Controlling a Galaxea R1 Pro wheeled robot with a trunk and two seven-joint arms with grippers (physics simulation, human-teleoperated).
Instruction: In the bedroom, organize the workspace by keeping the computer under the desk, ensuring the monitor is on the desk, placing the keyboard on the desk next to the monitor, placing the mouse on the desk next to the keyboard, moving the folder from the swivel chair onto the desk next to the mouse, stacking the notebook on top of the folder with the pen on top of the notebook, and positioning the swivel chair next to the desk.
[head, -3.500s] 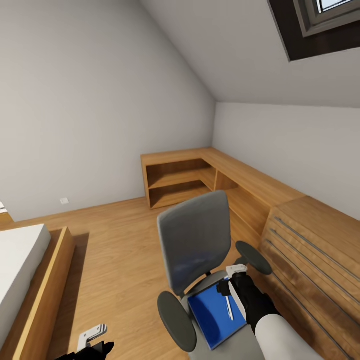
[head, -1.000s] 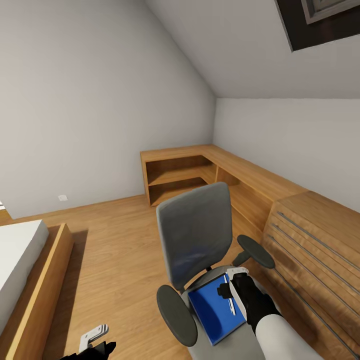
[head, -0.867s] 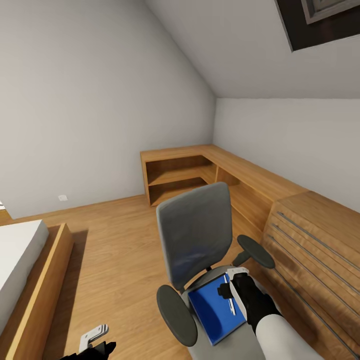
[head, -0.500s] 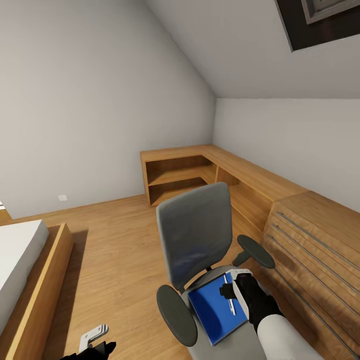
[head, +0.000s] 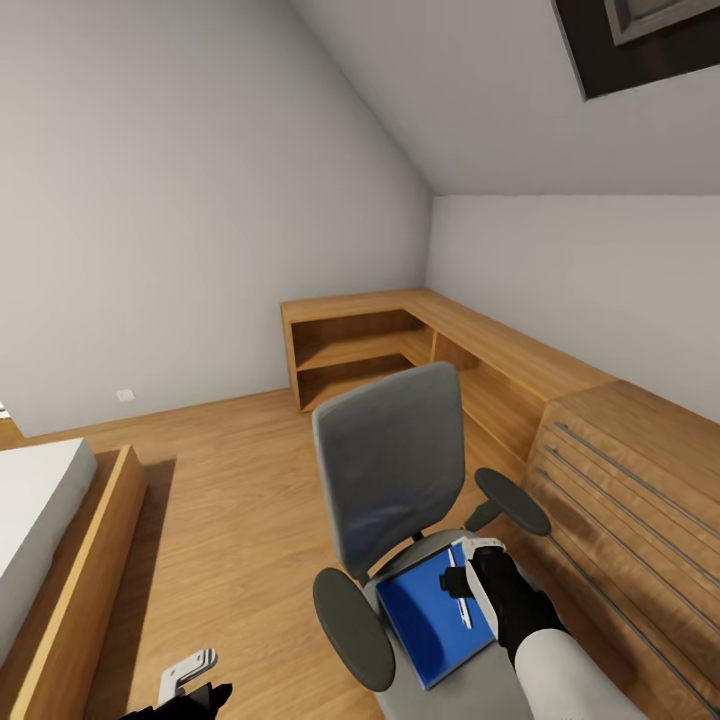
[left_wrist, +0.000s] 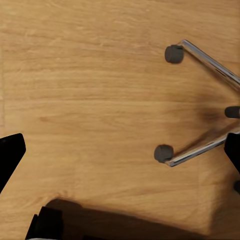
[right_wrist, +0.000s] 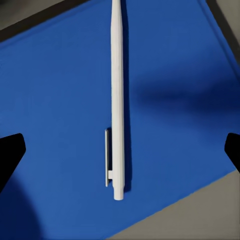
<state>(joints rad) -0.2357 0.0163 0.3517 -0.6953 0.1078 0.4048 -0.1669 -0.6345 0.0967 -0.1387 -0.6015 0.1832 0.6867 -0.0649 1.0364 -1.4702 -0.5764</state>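
With fingers spread wide, right tool (head: 470, 572) hovers over pen (right_wrist: 116, 100) on folder (right_wrist: 60, 100).

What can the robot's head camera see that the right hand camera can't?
Head view alone: the swivel chair's grey back, wooden shelves and the bed. Right wrist view alone: the pen's little clip, with the open right tool poised over it. Both show the white pen lying on the blue folder.

The head camera looked down across the chair (head: 400, 520). The right wrist camera hovered close above the folder (right_wrist: 65, 100), the pen (right_wrist: 117, 100) between its fingers. The left faced the floor (left_wrist: 90, 100).
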